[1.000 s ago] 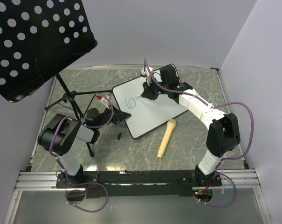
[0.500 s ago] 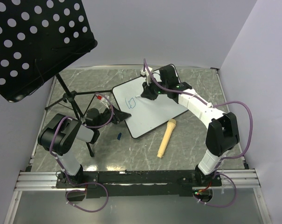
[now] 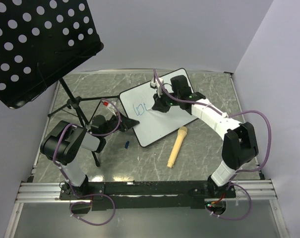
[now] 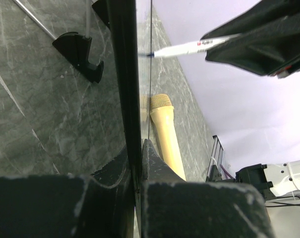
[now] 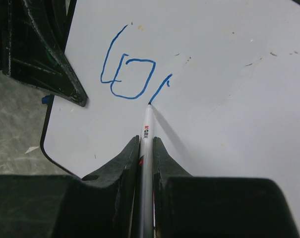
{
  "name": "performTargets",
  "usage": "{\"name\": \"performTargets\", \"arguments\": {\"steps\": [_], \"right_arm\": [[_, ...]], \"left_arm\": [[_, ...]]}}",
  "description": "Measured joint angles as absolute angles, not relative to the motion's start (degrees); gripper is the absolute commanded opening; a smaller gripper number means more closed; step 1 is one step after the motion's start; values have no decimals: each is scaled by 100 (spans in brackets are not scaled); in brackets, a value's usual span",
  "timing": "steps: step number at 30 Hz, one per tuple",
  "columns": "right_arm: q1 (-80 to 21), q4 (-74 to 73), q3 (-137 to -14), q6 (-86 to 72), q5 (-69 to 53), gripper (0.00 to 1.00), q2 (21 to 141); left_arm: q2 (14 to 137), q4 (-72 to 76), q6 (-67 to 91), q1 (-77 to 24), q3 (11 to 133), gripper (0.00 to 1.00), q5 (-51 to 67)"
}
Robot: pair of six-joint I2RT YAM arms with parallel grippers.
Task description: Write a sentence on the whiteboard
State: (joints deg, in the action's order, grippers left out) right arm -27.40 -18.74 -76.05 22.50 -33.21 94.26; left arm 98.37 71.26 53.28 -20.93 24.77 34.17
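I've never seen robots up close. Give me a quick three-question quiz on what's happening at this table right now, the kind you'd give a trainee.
1. True or false: the left claw is shut on the edge of the whiteboard.
2. What colour is the writing on the board? A red, B blue, C green.
3. Fill the gap: the right claw grips a ____ whose tip touches the board.
Key: 1 true; 2 B; 3 pen.

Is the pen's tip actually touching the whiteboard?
Touching. The right wrist view shows the pen tip meeting the whiteboard at the blue stroke's end.
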Motion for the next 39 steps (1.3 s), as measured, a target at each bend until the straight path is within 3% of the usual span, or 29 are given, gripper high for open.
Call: {"name": "performTargets", "arguments": {"steps": [12, 26, 39], "right_arm": [[-2749, -1905, -7474, 2272, -3210, 0, 9327], [-2523, -1925, -8444, 2189, -2893, 0, 9767], [-2460, -1935, -8501, 2150, -3022, 0, 9767]], "left_arm": [[9837, 7126, 5328, -2093, 2480, 1, 3417], [9845, 7161, 5312, -2093, 2480, 1, 3446], [9854, 7172, 5310, -2093, 2480, 1, 3454]]}}
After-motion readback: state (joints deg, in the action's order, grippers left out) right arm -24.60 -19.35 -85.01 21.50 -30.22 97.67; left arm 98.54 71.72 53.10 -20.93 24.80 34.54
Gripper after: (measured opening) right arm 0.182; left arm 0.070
